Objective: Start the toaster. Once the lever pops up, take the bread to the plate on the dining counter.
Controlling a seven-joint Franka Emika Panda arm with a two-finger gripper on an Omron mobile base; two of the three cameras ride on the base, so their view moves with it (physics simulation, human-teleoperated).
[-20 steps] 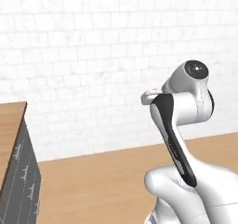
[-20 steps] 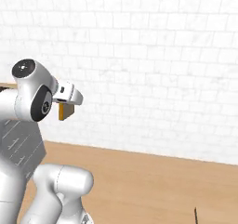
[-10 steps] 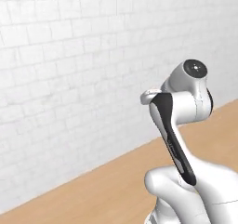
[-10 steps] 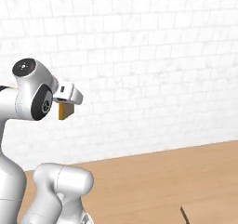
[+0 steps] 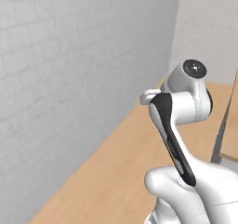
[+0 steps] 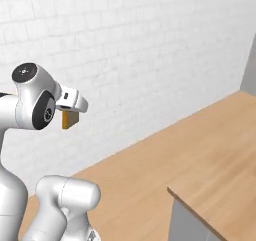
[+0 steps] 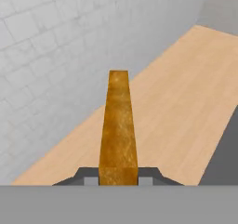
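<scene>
The bread (image 7: 118, 125) stands edge-on in the hand view, a narrow golden-brown crust pinched between the hand's (image 7: 118, 175) two fingertips, above the wood floor beside a white brick wall. The right base view shows it as a small tan corner (image 6: 70, 119) hanging under the raised hand (image 6: 72, 105), with a light-wood surface (image 6: 220, 185) at lower right.

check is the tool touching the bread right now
Touching. In the hand view the bread sits edge-on, clamped at its base between the tool fingers, with no gap on either side.
</scene>
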